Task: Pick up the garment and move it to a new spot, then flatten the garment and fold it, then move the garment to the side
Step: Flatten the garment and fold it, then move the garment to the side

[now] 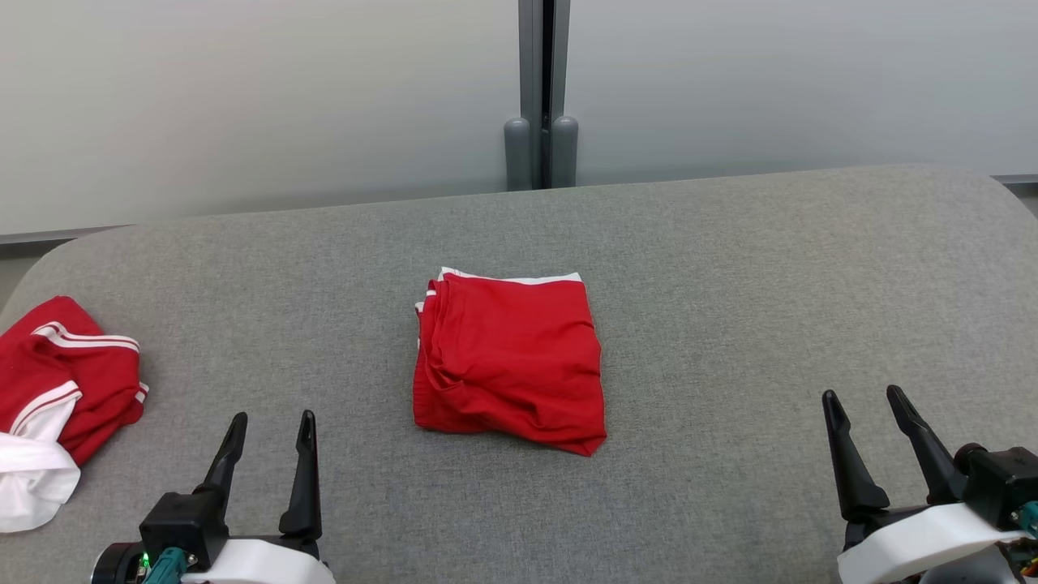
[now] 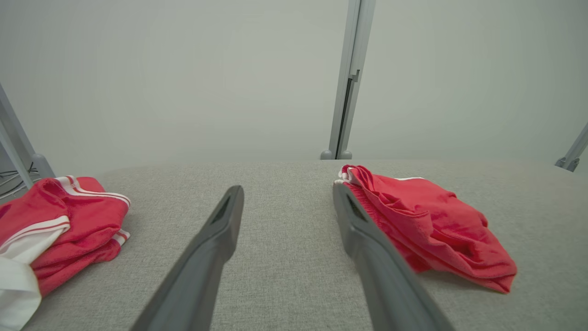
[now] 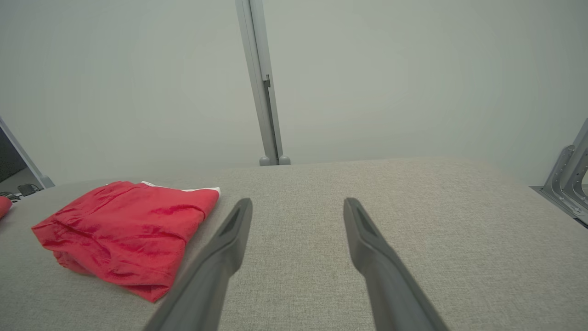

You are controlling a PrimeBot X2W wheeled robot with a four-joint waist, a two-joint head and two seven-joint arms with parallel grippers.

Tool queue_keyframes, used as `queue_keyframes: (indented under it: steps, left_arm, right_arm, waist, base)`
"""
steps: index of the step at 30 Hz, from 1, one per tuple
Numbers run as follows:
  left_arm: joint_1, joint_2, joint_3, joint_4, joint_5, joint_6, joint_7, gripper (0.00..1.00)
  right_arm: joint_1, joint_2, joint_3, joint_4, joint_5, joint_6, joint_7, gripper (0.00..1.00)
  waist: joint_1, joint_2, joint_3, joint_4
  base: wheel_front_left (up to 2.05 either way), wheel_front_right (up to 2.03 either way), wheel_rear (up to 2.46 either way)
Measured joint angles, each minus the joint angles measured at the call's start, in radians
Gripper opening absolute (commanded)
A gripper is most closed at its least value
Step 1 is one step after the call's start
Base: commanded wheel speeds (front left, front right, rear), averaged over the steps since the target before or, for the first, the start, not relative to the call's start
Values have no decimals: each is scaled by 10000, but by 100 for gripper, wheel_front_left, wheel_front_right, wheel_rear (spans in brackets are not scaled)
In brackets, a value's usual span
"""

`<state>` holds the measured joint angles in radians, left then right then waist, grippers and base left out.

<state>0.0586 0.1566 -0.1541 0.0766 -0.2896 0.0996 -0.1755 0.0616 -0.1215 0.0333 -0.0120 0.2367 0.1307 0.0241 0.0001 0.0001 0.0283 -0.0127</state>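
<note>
A red garment (image 1: 509,361) with a white edge lies folded in a compact square at the middle of the grey padded surface (image 1: 730,268). In the left wrist view the garment (image 2: 427,225) lies to the right of my fingers; in the right wrist view the garment (image 3: 126,232) lies to their left. My left gripper (image 1: 272,426) stands open at the lower left, with nothing between its fingers. At the lower right my right gripper (image 1: 864,397) is open and bare too. Both grippers are apart from the garment, nearer to me than it.
A second red garment with white stripes (image 1: 61,381) lies bunched at the left edge of the surface, over a white piece of cloth (image 1: 28,478). A pale wall with a grey post (image 1: 542,89) rises behind the far edge.
</note>
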Motion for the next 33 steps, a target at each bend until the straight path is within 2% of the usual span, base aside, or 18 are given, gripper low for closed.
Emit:
queue_keyframes:
  steps: [25,33]
  left_arm:
    - [-60,157,-113,-52,-127,73,-6,100]
    - [-669,44,-332,-79,-140,13,-188,100]
  right_arm:
    - [-2,46,23,-8,81,0,6,100]
    - [-288,-13,-284,128,100,0,21,100]
  waist:
    - [-1,0,145,75]
    - [-1,0,479,645]
  base:
    - [0,0,0]
    - [0,0,0]
